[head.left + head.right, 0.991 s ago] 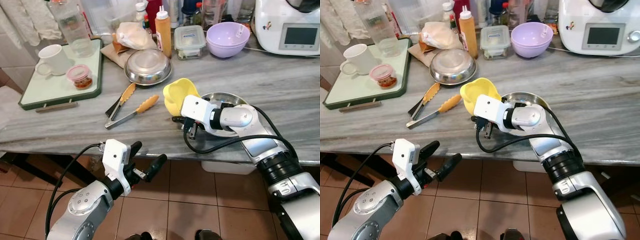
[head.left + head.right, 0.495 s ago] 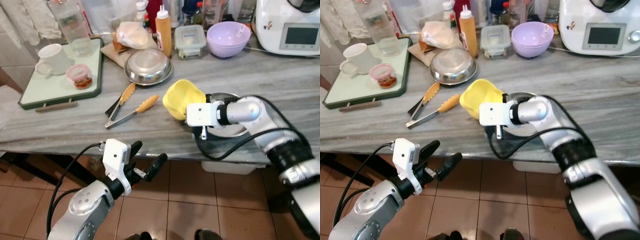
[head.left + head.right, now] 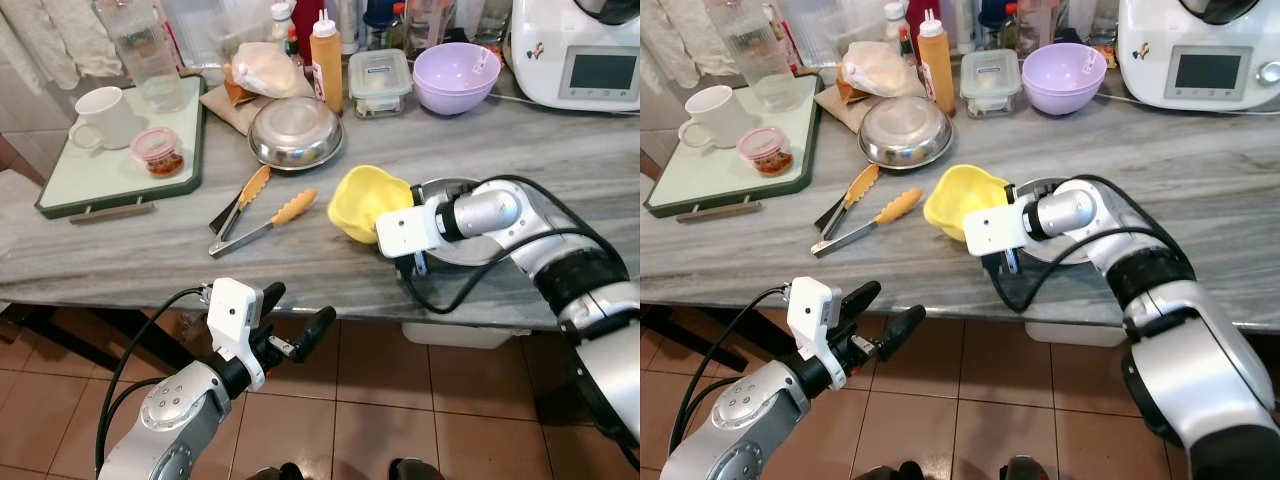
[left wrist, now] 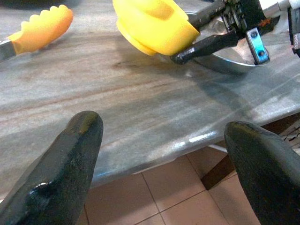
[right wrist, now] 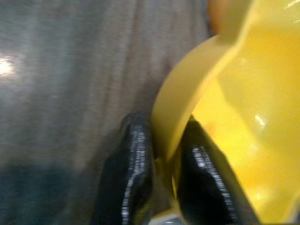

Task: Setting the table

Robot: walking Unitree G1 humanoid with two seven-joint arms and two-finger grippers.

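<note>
- Bowl tipped on its side a second ago is still held tipped, mouth facing up and slightly left, by the steel plate near the counter's near edge.
- Right gripper pinches its rim wall, one finger inside, one outside.
- Placement looks unfinished; more turning likely comes next.
- Round, so no long axis.
- Left gripper hangs spread by the counter's near edge.

No text, label or number is legible on any object in these views.
</note>
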